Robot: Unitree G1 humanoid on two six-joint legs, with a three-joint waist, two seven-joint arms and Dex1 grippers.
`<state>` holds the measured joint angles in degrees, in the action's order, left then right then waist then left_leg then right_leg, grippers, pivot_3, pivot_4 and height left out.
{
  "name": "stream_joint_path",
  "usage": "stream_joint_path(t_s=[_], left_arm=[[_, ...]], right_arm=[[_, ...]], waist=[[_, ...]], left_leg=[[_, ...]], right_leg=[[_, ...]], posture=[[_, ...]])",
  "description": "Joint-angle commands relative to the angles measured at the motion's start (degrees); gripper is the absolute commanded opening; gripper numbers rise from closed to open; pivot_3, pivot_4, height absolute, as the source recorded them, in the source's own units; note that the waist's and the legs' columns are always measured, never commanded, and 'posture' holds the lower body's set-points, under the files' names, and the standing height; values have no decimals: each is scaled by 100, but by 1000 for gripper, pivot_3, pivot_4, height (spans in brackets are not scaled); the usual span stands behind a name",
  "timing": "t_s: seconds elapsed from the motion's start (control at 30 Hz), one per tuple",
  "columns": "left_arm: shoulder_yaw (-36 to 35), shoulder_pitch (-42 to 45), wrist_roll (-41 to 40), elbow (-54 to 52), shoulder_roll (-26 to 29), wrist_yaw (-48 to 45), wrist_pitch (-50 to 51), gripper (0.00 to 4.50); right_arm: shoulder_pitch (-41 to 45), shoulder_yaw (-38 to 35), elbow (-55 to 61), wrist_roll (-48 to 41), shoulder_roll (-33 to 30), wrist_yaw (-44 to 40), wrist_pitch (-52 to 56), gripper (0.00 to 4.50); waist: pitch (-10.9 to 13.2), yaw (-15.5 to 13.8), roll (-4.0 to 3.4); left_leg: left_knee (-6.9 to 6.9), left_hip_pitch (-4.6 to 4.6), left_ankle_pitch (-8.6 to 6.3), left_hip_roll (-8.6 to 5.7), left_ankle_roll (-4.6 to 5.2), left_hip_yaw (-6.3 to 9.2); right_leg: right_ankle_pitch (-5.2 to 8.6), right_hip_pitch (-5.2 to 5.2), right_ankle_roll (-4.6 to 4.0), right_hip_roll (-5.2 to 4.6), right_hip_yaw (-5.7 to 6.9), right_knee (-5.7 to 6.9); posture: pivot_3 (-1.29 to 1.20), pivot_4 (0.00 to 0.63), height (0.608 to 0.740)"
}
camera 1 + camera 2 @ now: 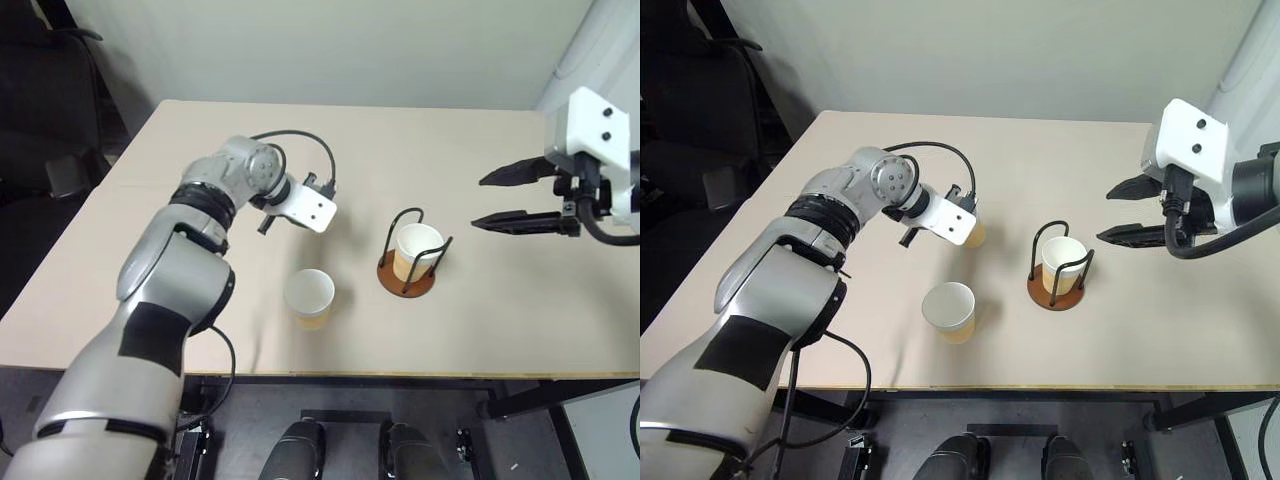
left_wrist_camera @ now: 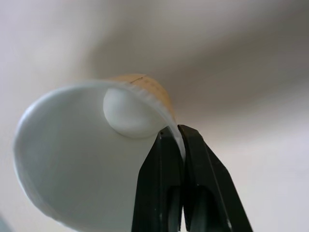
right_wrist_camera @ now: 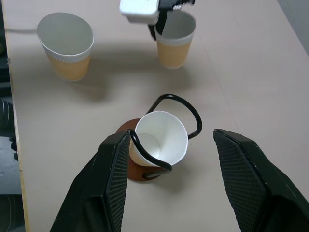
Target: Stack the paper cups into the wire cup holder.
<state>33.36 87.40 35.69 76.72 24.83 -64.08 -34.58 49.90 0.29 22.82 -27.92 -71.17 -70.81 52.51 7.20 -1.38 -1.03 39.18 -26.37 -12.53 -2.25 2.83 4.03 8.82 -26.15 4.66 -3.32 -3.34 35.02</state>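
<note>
Nearest the table (image 1: 520, 320) edge, at about eight o'clock from the holder (image 1: 407, 262), a loose cup (image 1: 309, 297) stands upright, mouth up, untouched; the holder sits near mid-table with one cup (image 1: 417, 250) already seated inside its wire loops, upright, long axis vertical. Farther back, at about ten o'clock from the holder, the left gripper (image 2: 179, 140) has its fingers pinched tight on the rim of the third cup (image 3: 175, 38), one finger inside the wall and one outside; that cup stands base down, mouth up, on or just above the table, I cannot tell which. The coming move, I judge, turns on this: the holder lies at four o'clock from the held cup, well apart, and the cup must arrive above the seated one with its axis upright, base first. The pinch is on one side of the rim, so the cup may tilt once lifted. The right gripper (image 1: 497, 198) hovers at two o'clock from the holder, fingers half open, holding nothing, nearer to the holder than the left.
</note>
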Motion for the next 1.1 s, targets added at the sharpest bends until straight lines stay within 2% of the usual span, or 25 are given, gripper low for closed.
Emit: stream_joint_path(t_s=[0.03,0.27,0.47,0.57,0.73,1.1], left_arm=[[-152,381,-69,8,133,-236,88,9],[-790,959,-735,7,143,-1593,508,9],[-1439,1307,-1461,-39,12,-2719,959,9],[-1470,1440,-1854,2,-104,-2842,1136,9],[-1064,1688,-2590,-51,-262,-2842,1230,9],[351,2045,-4293,-677,-322,-2842,1552,9]], right_arm=[[-106,-188,-81,21,-273,-109,-164,2749],[-624,-483,-560,92,-517,-426,-960,2749],[-784,-811,-915,7,-226,-280,-1505,2749],[-701,-956,-973,-116,32,-123,-1578,2749],[-700,-978,-1007,-427,-167,-310,-1019,2749],[-785,-1249,-986,-800,-370,-371,-718,2749]], waist=[[0,-4,1],[1,-16,3],[-2,1,-4],[2,33,-5],[2,11,-2],[1,-10,-5]], left_leg=[[0,-1,0,-6,0,-6],[-6,-9,-2,-9,2,-10],[-11,1,-13,-7,19,-27],[-2,2,-14,0,21,-22],[4,-4,-12,-3,25,-26],[5,-4,-23,1,33,-38]], right_leg=[[3,0,-3,9,5,0],[12,-7,-15,25,23,-4],[17,-3,-2,11,10,-3],[6,5,19,8,-2,-4],[8,9,22,9,11,-8],[15,15,49,1,9,-7]], posture=[[0,150,740],[0,150,740],[0,150,740],[0,150,740],[0,150,740],[0,150,740]])
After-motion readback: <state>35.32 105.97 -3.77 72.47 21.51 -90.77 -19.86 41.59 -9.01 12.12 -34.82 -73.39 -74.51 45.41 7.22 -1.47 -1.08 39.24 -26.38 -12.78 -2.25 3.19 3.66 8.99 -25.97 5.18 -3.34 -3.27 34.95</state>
